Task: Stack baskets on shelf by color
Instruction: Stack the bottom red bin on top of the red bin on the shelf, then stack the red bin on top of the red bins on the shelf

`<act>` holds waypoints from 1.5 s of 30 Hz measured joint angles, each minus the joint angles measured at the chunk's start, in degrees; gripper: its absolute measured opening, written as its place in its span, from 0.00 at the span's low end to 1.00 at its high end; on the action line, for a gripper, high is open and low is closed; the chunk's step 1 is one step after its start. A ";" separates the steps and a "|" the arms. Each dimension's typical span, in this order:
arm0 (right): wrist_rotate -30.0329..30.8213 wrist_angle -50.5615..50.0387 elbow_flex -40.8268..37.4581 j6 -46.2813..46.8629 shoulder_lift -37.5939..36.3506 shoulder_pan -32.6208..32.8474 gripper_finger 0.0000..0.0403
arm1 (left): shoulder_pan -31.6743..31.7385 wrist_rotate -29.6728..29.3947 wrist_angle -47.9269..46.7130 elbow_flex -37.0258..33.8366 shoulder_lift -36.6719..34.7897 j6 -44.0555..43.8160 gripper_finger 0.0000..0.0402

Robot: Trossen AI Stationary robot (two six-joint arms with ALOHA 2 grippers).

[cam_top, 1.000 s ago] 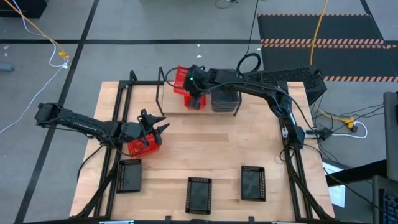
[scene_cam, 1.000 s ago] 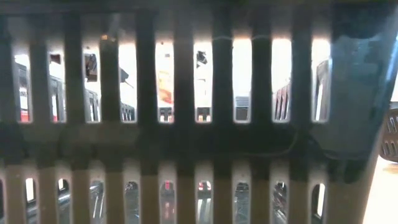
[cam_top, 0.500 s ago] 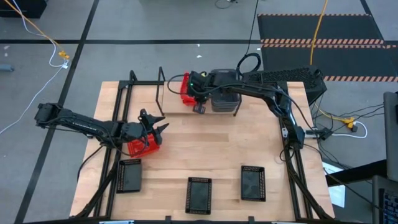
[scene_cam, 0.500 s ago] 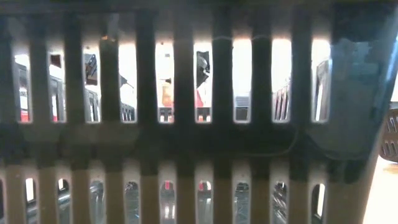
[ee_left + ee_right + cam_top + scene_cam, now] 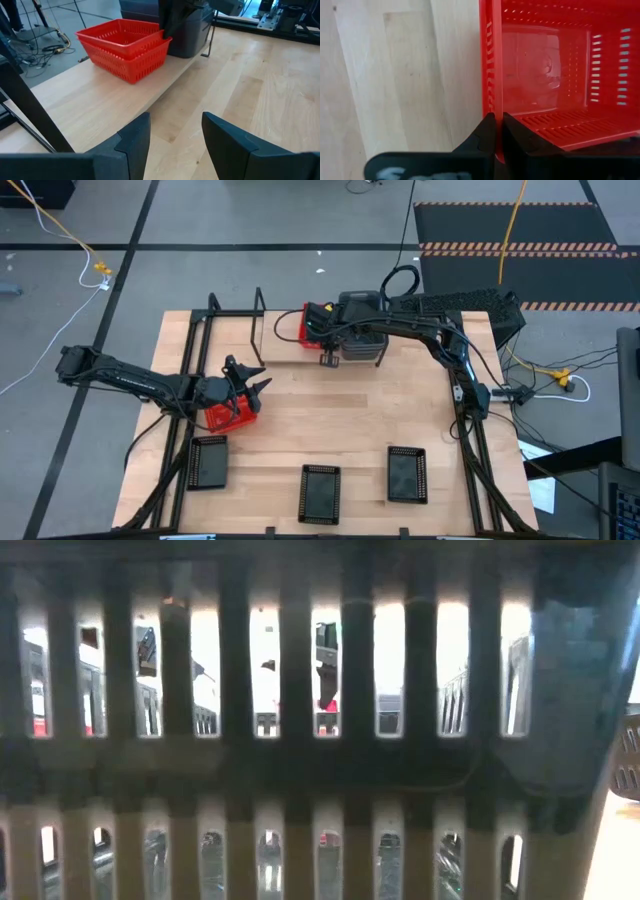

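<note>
Wooden bench [image 5: 330,430], shelf [image 5: 258,330] at far edge. Right gripper [image 5: 325,352] jaws clenched on red basket [image 5: 313,323] wall beside grey stack [image 5: 362,335]. Seat basket squarely before release. Left gripper [image 5: 245,385] released, near second red basket [image 5: 228,416].

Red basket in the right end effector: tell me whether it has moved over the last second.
Yes. In the high view the red basket, pinched by the right end effector, has shifted rightward along the shelf toward the grey baskets and now sits beside them.
</note>
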 joint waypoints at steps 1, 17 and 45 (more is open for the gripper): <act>-0.03 -0.21 0.00 -0.21 0.00 0.03 0.02 | 0.00 0.00 0.02 0.00 0.00 0.04 0.45; -3.15 -2.68 -0.07 -2.49 -1.22 2.63 0.10 | 0.00 0.00 0.01 0.00 0.00 0.13 0.45; -13.37 -1.08 -23.44 -2.47 -28.27 14.36 0.33 | -2.09 9.47 -5.91 5.56 -0.59 -0.26 0.45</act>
